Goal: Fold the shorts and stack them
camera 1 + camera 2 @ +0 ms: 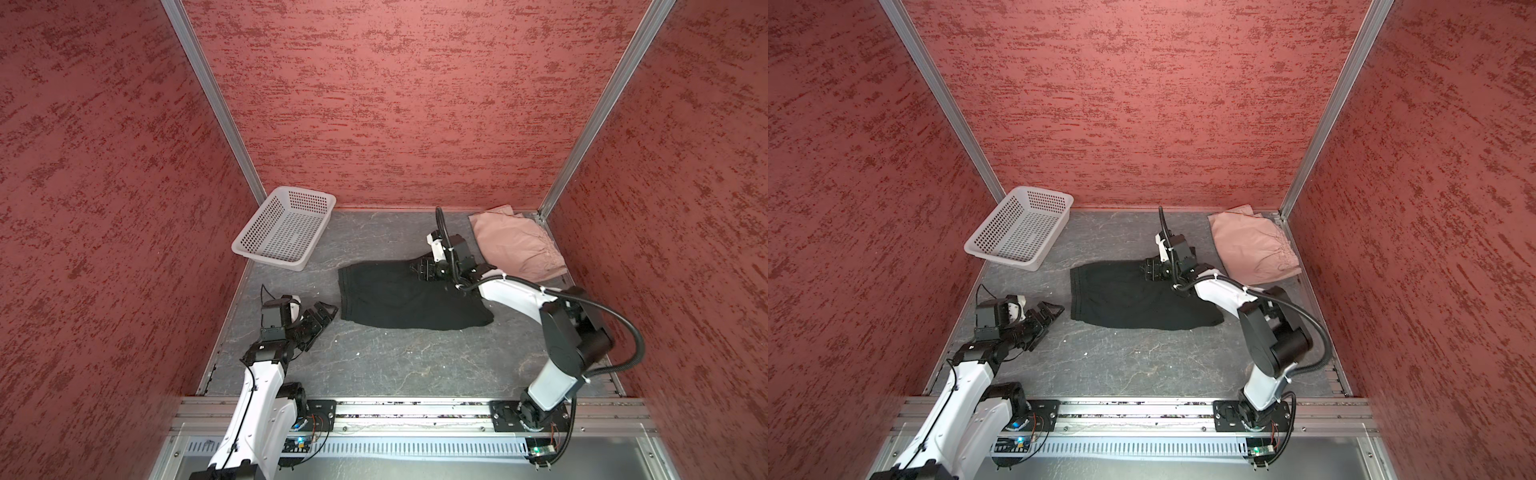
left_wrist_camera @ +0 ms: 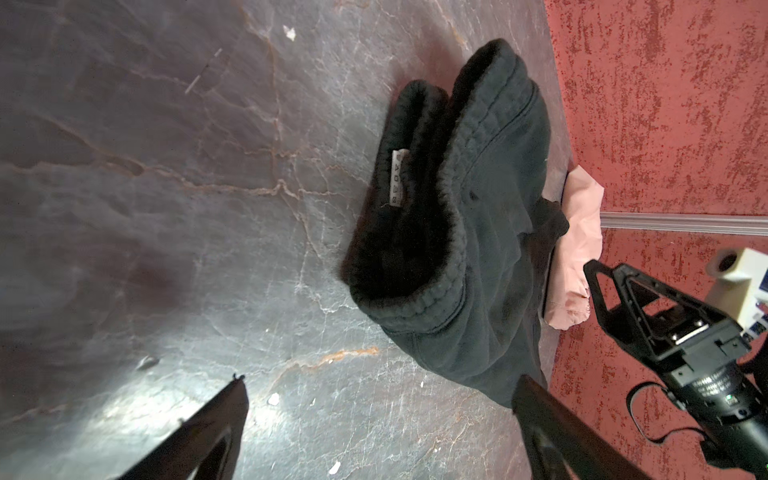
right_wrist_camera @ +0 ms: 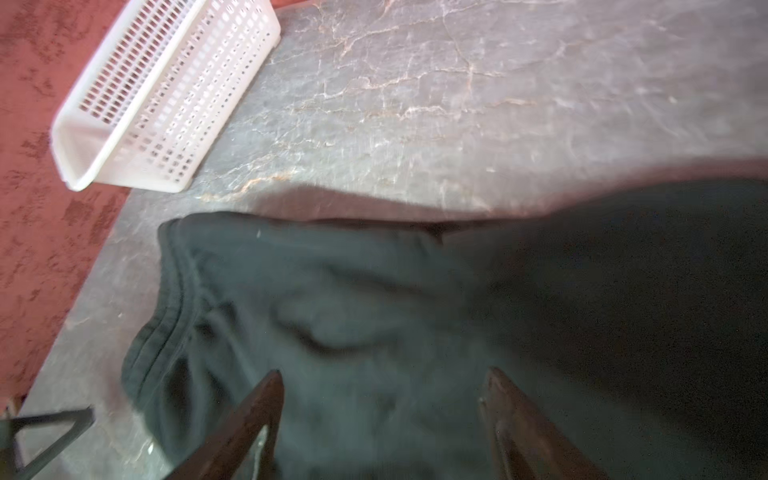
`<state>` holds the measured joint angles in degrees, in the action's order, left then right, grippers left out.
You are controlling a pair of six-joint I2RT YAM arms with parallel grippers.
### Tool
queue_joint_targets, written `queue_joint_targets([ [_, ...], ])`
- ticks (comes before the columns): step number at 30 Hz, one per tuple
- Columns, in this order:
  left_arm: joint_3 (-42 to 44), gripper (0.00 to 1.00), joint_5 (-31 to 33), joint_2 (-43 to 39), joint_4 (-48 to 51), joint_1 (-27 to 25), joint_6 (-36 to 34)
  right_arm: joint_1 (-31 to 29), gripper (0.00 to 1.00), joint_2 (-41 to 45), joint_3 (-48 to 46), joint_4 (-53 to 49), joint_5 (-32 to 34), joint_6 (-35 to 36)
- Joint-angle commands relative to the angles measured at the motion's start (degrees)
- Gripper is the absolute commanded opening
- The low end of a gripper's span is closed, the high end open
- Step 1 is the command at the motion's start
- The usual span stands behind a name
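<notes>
Parted and empty, the right gripper [image 3: 382,415] hovered just over the black shorts [image 1: 395,299], which lay spread in the middle of the tabletop [image 1: 374,357]. Beside their gaping waistband the left gripper [image 1: 324,313] stood wide open. Folded, the pink shorts [image 1: 515,245] sat in the far right corner. My worry: loose cloth could snag a finger and bunch, or a one-sided pinch could skew the fold.

Left arm [image 1: 253,399] and right arm [image 1: 509,293]: white shells, black joints. Ribbed black hose [image 1: 639,343] on the right arm. Left gripper [image 1: 326,311]: black, triangular-framed.
</notes>
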<state>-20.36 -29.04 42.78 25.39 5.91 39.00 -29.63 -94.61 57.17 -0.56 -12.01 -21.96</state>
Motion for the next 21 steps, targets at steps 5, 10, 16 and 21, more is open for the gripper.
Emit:
queue_joint_targets([
  [5,-3.0,0.99,0.3,10.8,-14.5,-4.2,-6.5,-0.1,0.77,6.7,-17.3,9.8,-2.9,-6.2],
  [10,-9.9,0.99,3.6,19.4,-13.7,-9.0,-10.5,0.1,0.77,8.4,-23.0,9.7,-2.0,-9.7],
  [16,-10.5,0.99,1.7,24.9,-16.5,-10.5,-12.3,3.9,0.8,14.1,-27.2,4.1,3.0,-10.6],
  [21,-9.1,0.99,4.3,27.1,-17.8,-15.8,-12.9,8.8,0.81,19.2,-27.0,-1.3,3.0,-7.9],
])
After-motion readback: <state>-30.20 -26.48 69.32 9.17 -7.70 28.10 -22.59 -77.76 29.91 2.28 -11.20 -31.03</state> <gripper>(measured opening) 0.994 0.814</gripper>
